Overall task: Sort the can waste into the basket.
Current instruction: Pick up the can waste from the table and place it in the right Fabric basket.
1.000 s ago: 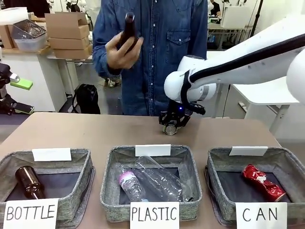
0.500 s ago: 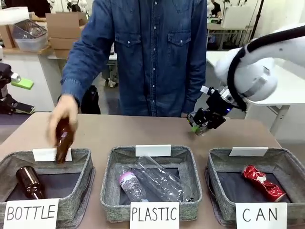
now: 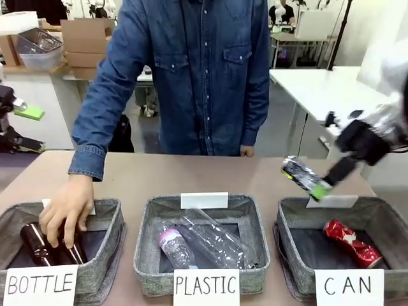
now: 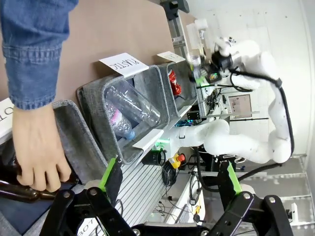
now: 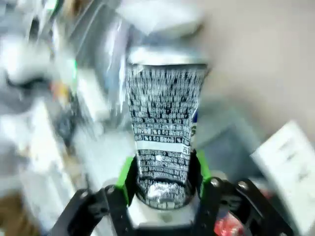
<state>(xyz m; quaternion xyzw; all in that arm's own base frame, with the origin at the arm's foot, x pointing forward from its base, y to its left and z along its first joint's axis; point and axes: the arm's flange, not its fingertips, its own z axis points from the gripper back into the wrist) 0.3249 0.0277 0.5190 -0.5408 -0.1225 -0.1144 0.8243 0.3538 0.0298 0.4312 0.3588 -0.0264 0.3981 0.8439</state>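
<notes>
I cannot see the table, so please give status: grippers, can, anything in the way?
Right gripper shut on dark blue-black metal can, above grey felt CAN basket. Left gripper open. Path clear.

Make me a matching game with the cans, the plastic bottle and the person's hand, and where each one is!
Things:
1. red can
2. dark can
3. plastic bottle
4. hand

Places:
A. in the middle basket
B. held in the right gripper, in the air by the back edge of the CAN basket
C. lying in the CAN basket
D. reaching into the BOTTLE basket

Pairs: 1-C, 2-B, 3-A, 4-D
</notes>
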